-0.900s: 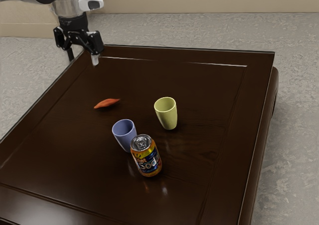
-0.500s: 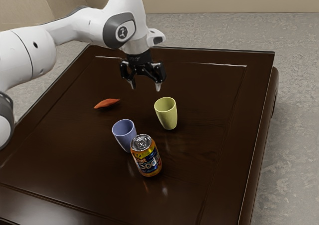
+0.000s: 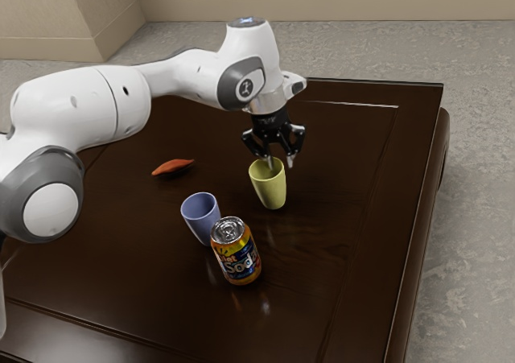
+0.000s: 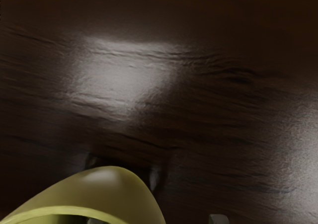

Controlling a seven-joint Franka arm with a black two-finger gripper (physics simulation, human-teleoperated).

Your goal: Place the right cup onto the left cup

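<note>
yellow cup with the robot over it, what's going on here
The robot arm has its open end effector at the rim of the yellow-green cup, seemingly about to grip its wall. That cup stands on the table. The blue cup stands apart from it, beside the soda can, so the cups aren't stacked.

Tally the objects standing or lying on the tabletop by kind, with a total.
Cups: 2, a yellow-green cup and a blue cup
Cans: 1, a soda can
Unidentified: 1, an orange-red pointed object
Total: 4
</note>
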